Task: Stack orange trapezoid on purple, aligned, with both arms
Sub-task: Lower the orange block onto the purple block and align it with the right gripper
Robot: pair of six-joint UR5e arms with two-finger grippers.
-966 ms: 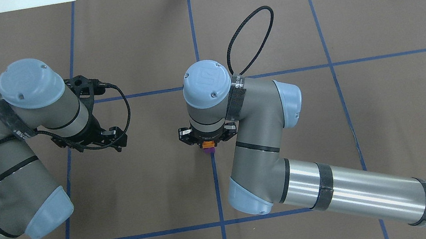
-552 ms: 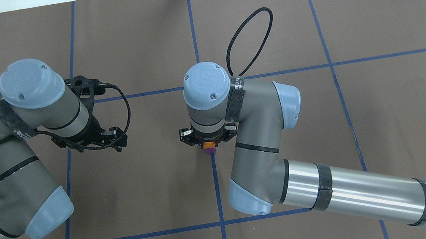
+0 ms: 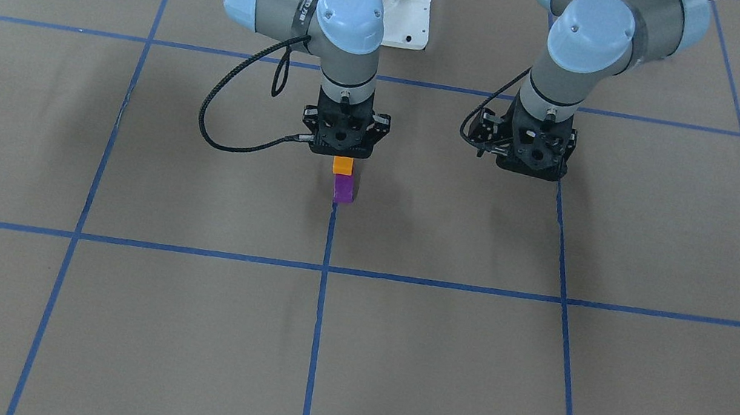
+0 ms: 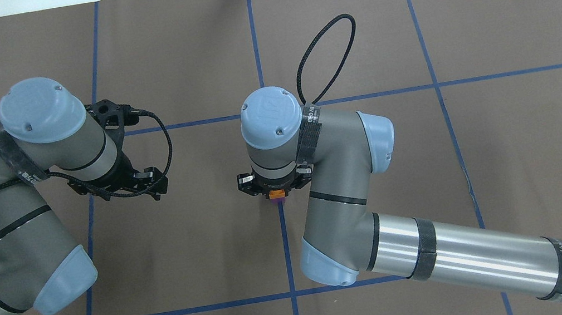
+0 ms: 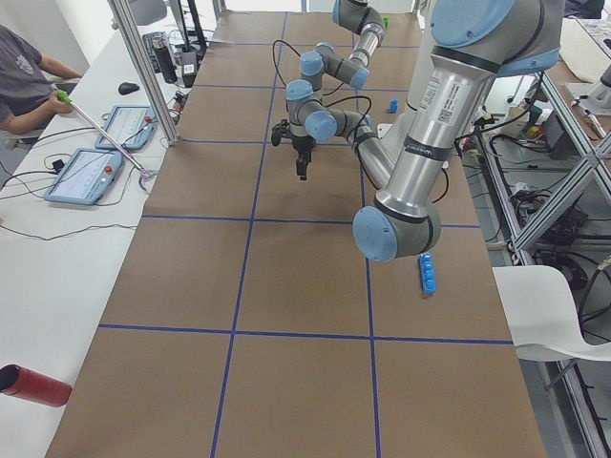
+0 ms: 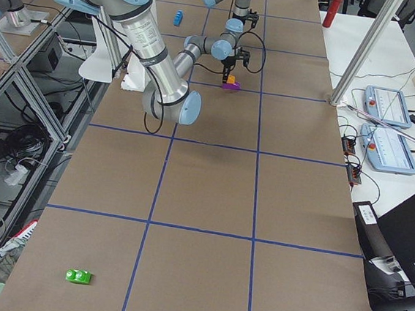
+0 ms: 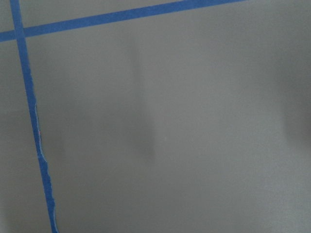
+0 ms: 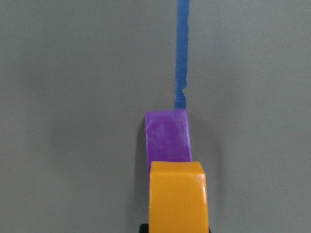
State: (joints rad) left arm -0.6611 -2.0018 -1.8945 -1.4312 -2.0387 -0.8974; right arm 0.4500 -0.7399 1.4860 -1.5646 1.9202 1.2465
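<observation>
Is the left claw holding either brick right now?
No, both bricks are at the right claw, the orange trapezoid in its grip over the purple brick; the left claw is apart to the side.

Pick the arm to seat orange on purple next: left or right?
Right. The right gripper holds the orange trapezoid directly over the purple brick, lined up with it in the right wrist view. The left gripper hangs off to the side, and its wrist view shows neither brick.
</observation>
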